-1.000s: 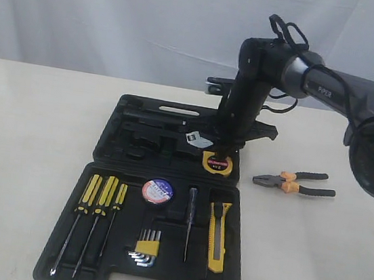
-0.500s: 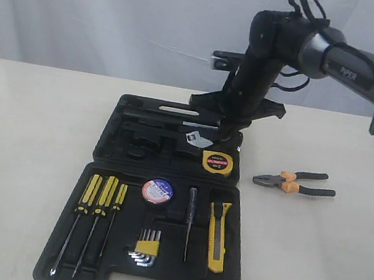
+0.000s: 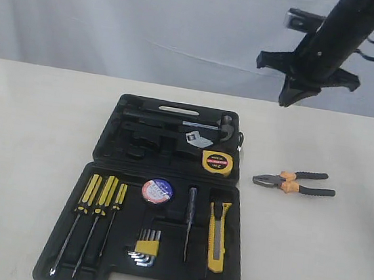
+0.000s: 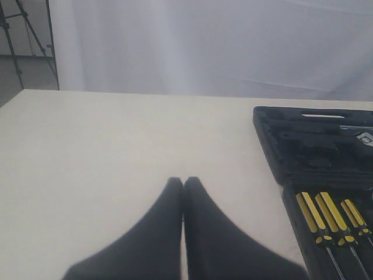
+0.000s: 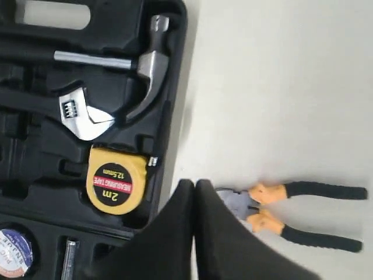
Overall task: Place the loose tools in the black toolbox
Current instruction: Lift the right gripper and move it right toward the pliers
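High over the table's (image 3: 27,161) far right side, my right gripper (image 3: 289,100) hangs with its fingers pressed together on nothing. Its wrist camera looks past the closed tips at the black-and-orange pliers (image 3: 294,183), which lie on bare tabletop just beside the open black toolbox (image 3: 167,260), not touching it; the yellow tape measure (image 3: 216,162) sits in the far half, next to a hammer (image 3: 206,123) and an adjustable wrench (image 3: 199,139); the tape roll (image 3: 157,191) and utility knife (image 3: 217,236) rest in recesses of the near half, alongside three screwdrivers (image 3: 101,198) and hex keys (image 3: 146,248); my left gripper (image 4: 183,182), likewise closed and empty, is held back, pointing level, away from the case.
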You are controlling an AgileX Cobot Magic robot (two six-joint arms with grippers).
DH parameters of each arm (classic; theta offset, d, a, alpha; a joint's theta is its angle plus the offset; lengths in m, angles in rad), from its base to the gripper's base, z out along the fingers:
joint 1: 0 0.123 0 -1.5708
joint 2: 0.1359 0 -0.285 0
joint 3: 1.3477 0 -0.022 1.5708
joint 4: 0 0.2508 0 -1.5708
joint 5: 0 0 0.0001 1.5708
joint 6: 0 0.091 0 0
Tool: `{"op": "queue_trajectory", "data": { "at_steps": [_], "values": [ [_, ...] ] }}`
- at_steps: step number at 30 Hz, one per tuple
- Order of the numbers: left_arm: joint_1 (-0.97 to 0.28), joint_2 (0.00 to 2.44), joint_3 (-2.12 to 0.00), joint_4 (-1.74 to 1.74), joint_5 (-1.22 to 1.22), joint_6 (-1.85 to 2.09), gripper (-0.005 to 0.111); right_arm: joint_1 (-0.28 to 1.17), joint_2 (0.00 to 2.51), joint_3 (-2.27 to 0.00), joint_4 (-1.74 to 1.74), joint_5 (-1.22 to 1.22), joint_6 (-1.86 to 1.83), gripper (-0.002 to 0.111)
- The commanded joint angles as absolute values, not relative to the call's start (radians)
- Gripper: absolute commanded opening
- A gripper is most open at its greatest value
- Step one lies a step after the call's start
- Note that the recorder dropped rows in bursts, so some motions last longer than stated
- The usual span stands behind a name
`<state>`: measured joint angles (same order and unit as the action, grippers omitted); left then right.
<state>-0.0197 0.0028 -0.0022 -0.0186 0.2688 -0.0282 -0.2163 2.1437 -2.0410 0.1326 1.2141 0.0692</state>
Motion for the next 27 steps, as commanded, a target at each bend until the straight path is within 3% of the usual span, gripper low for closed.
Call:
{"op": "queue_trajectory", "data": {
  "at_steps": [1, 10, 27],
  "values": [
    [-0.022, 0.000, 0.000, -0.021, 0.269, -0.031, 0.000, -0.242, 2.034, -1.967, 0.080, 1.221, 0.059, -0.001],
    [-0.022, 0.000, 0.000, -0.021, 0.269, -0.031, 0.000, -0.256, 1.888, -1.740, 0.070, 1.216, 0.068, -0.001],
    [-0.022, 0.000, 0.000, -0.021, 0.269, -0.031, 0.000, -0.256, 1.888, -1.724, 0.051, 1.210, 0.089, -0.001]
  ]
}}
